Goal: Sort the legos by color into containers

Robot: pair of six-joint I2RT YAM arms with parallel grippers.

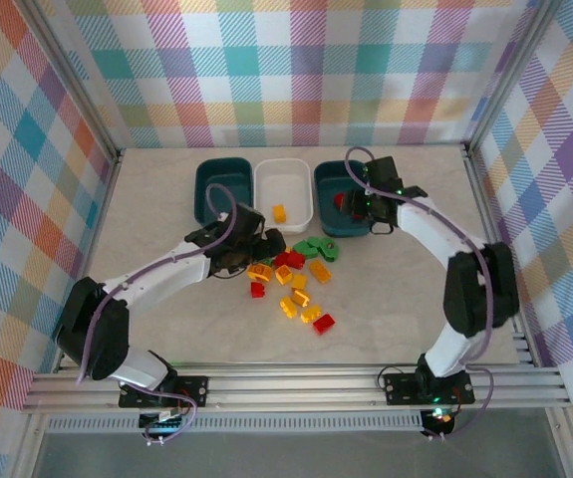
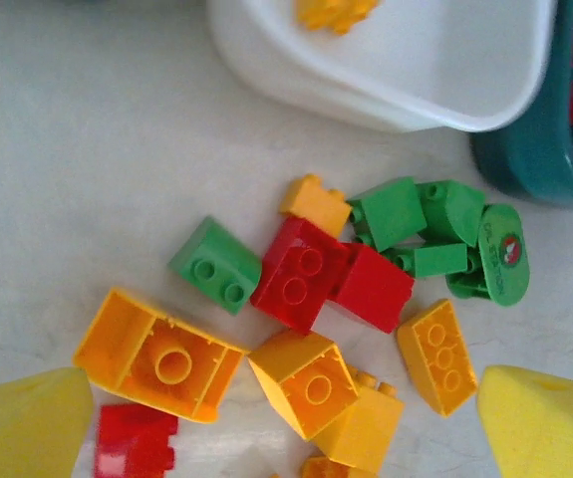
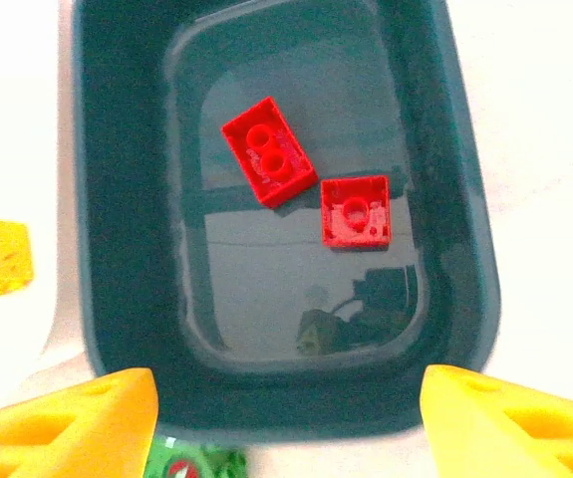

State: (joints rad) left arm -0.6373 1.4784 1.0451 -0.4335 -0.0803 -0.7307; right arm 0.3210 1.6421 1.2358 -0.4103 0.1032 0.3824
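Observation:
A loose pile of red, orange-yellow and green legos [image 1: 294,277] lies mid-table in front of three bins: a teal bin [image 1: 206,189], a white bin [image 1: 266,189] holding one orange brick [image 1: 279,212], and a second teal bin [image 1: 328,221]. My left gripper [image 1: 264,249] hangs open over the pile's left end; in the left wrist view an orange brick [image 2: 311,383] lies between its yellow fingertips [image 2: 27,428], untouched. My right gripper [image 3: 291,423] is open and empty above the right teal bin [image 3: 117,199], which holds two red bricks [image 3: 268,151].
Aluminium rails run along the table's near edge [image 1: 286,378], and checkered walls close in the other three sides. Green bricks [image 2: 406,214] sit close to the white bin's rim [image 2: 416,70]. Bare tabletop lies left of the pile [image 1: 156,299].

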